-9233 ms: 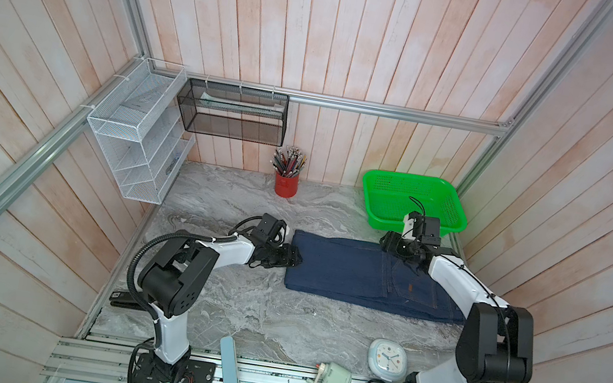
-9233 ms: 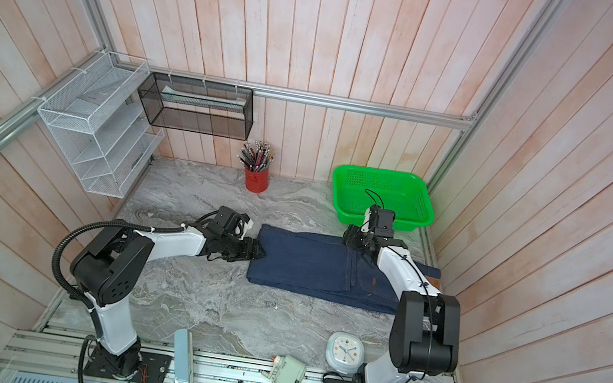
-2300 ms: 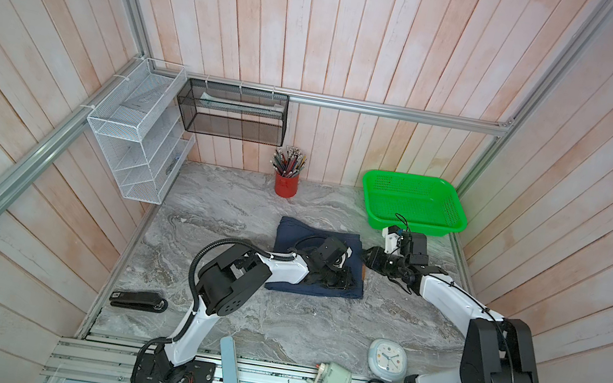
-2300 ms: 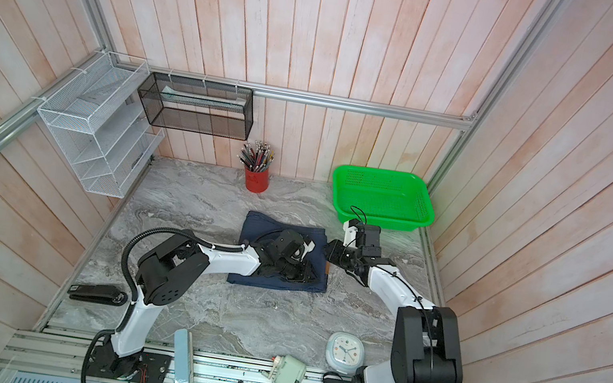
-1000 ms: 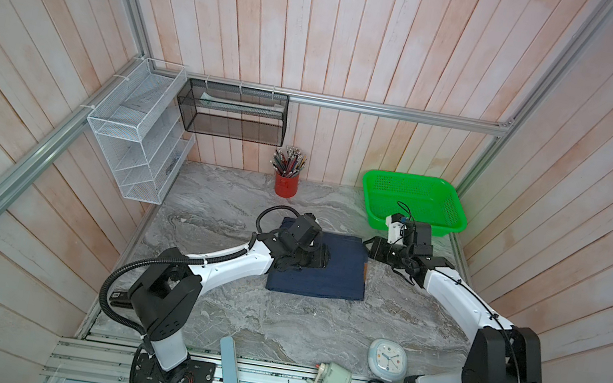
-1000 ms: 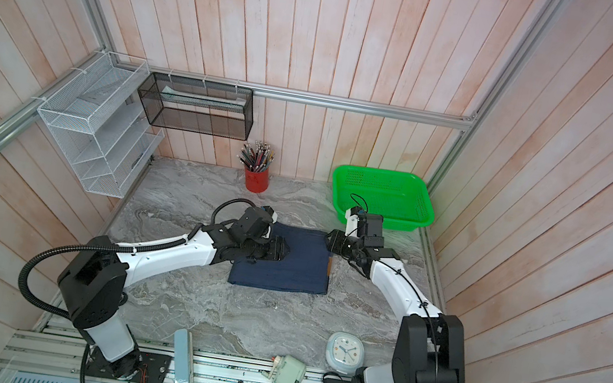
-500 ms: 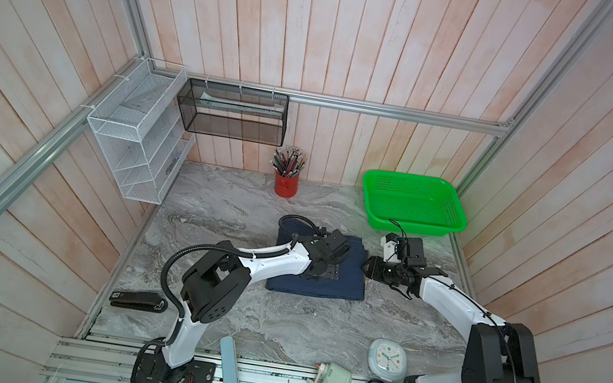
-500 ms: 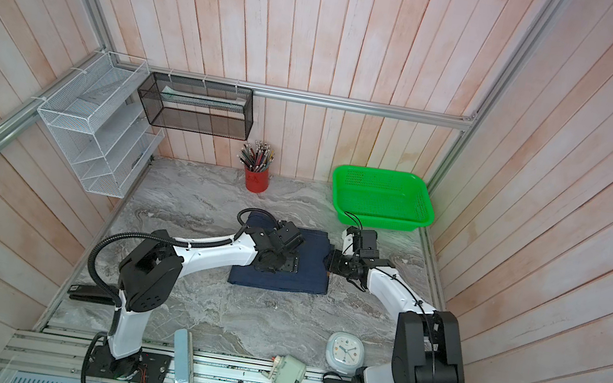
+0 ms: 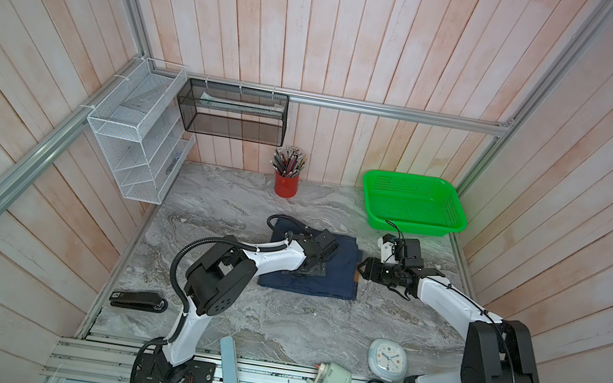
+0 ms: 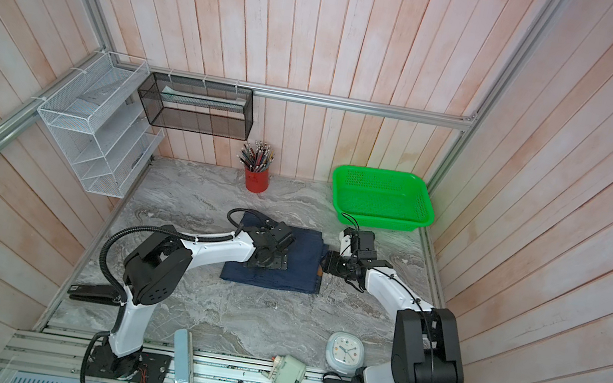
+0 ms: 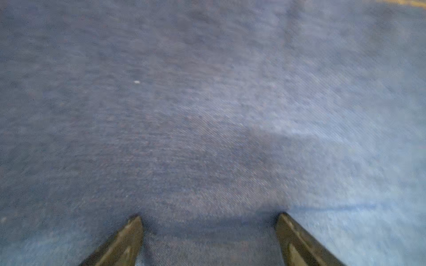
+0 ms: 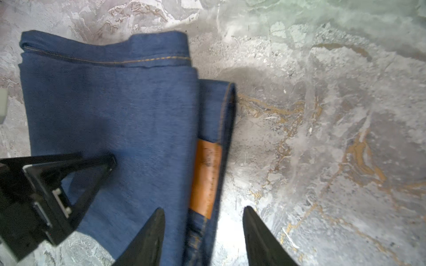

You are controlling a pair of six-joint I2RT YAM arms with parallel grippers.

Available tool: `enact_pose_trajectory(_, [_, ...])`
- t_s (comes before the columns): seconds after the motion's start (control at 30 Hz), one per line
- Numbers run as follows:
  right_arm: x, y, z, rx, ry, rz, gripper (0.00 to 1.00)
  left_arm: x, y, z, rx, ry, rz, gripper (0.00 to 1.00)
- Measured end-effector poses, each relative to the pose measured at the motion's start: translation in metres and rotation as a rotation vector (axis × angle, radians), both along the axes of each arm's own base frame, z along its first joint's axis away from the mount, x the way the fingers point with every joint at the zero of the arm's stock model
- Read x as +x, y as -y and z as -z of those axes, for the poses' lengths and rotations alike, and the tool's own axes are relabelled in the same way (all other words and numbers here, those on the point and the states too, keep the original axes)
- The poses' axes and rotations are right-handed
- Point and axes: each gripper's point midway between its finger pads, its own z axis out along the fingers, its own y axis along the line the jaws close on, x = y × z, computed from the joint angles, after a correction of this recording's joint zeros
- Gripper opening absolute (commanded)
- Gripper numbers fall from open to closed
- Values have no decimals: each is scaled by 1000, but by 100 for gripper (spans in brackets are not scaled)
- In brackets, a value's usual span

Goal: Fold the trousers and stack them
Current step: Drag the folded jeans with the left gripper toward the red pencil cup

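The trousers (image 9: 341, 278) lie folded into a compact dark blue packet on the grey marbled counter (image 9: 274, 322), a little below the middle of the frame in both top views, between the two arms. The packet's right edge shows the waistband with its tan leather patch (image 12: 206, 177), and a stitched hem (image 12: 103, 53) runs across one end of the top layer.

The left tool (image 11: 208, 218) is down over the packet, left of its centre in the top views. Its wrist camera sees little but blurred denim, with the two fingertips (image 11: 136, 228) standing well apart and only the cloth's surface between them. Whether the tips press into the fabric I cannot tell.

The right tool (image 12: 204, 209) reaches in from the right of the frame to the packet's right edge. Its jaws are apart and straddle the waistband edge: one finger is over the top layer of denim, the other over bare counter, with the patch in the gap. They are not clamped on the cloth.

A green basket (image 9: 455, 226) sits at the upper right of the counter, apart from the trousers. A red cup of pencils (image 9: 284, 191) stands by the back wall, above the packet in the frame. A white clock (image 9: 386, 357) lies at the lower right near the right arm's base, and a black stapler (image 9: 139, 301) lies at the lower left edge of the counter
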Motion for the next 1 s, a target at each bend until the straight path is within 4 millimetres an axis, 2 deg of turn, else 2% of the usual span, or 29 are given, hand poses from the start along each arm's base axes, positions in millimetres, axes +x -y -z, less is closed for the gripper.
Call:
enact_pose_trajectory(0.23, [0,-5,1,2,3,-11,56,10,-97,1,55,-14,-131,93])
enact_pose_trajectory(0.4, [-1,-13,6,3,-15,-24,56,19,-152,-1,91,-28,-189,94])
enact_pose_trajectory(0.57, [6,-17,3,7,-8,-28,56,41,-217,-1,124,-35,-260,93])
enact_pose_trajectory(0.63, [11,-18,-1,10,3,-28,56,56,-241,-1,134,-26,-293,93])
enact_pose_trajectory(0.73, [15,-20,-7,14,16,-28,56,82,-265,-1,149,-5,-321,93])
enact_pose_trajectory(0.83, [17,-20,-9,14,22,-28,56,110,-281,-3,174,19,-329,93])
enact_pose_trajectory(1.0, [25,-22,-9,14,21,-28,56,155,-299,-7,221,53,-308,93])
